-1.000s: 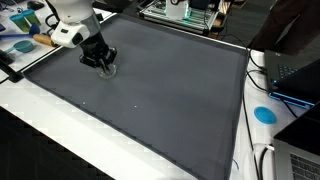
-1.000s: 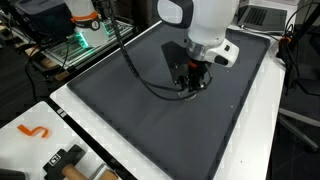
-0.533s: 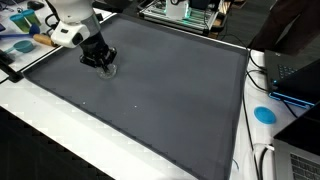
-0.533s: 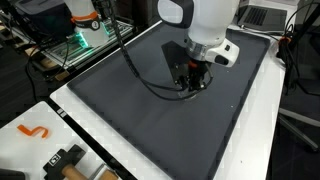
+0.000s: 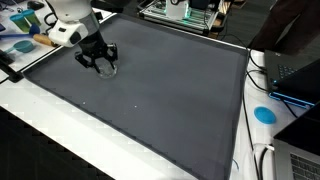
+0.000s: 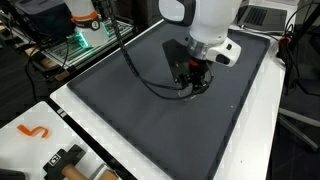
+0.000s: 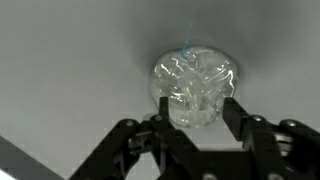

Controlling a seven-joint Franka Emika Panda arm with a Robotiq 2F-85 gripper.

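Observation:
A clear, crinkled plastic object (image 7: 193, 88) rests on the dark grey mat (image 5: 170, 100). My gripper (image 7: 197, 100) hangs directly over it, open, with one black finger (image 7: 160, 100) on each side of the plastic. From the wrist view I cannot tell whether the pads still touch it. In an exterior view the gripper (image 5: 98, 62) sits low at the mat's far left corner with its fingers spread, and the clear object (image 5: 108, 70) shows only faintly. In another exterior view the gripper (image 6: 192, 82) points down under the white wrist, which hides the object.
The mat covers a white table (image 5: 60, 135). A blue disc (image 5: 264, 114) and laptops lie at one side. An orange hook (image 6: 33, 131) and a black tool (image 6: 65, 160) sit on the white edge. A black cable (image 6: 140, 75) trails over the mat.
The fingers have spread apart from a tight close around the clear object. The arm itself has barely moved.

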